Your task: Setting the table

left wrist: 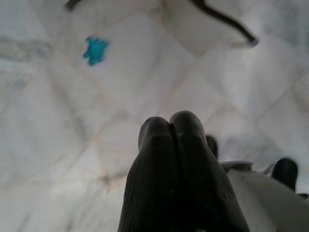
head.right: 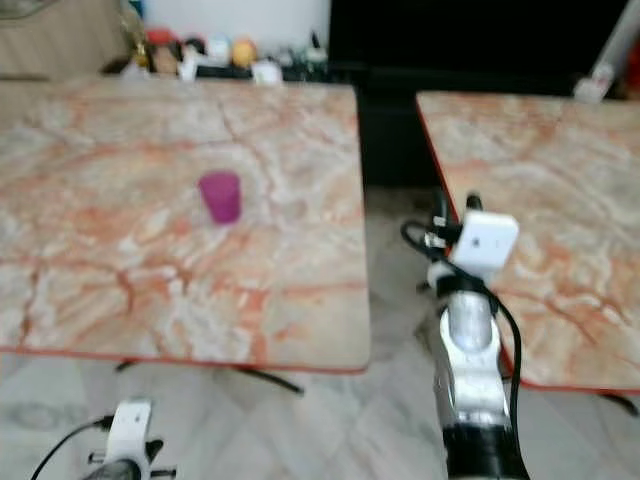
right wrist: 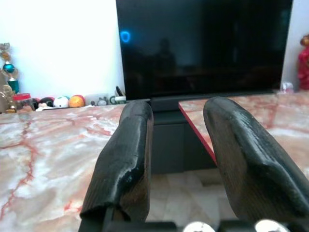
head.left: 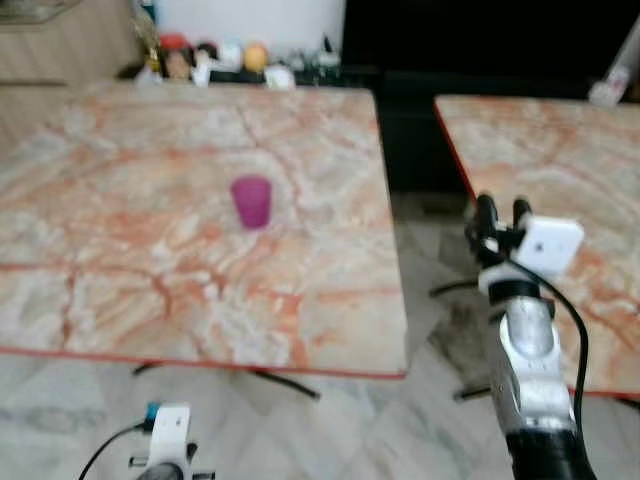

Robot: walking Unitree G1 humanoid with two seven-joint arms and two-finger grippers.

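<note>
A purple cup (head.left: 251, 201) stands alone on a marble table (head.left: 150, 290), near its middle.

The right gripper (right wrist: 176, 159), fingers spread, is raised in the gap between this table and a second table (head.left: 560, 170); the left gripper (left wrist: 170, 133), fingers pressed together, hangs low over the floor (left wrist: 58, 159).

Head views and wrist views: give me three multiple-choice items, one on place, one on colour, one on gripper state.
1. Where does the cup stand?
A. on the left marble table
B. on the right marble table
C. on the floor

2. What colour is the cup?
A. green
B. purple
C. white

3. How are the right gripper's fingers?
A. shut
B. shut on the cup
C. open, holding nothing

Key: 1 A, it stands upright near that tabletop's middle; 2 B, plainly purple; 3 C, a gap shows between the fingers, while the left gripper is shut.
</note>
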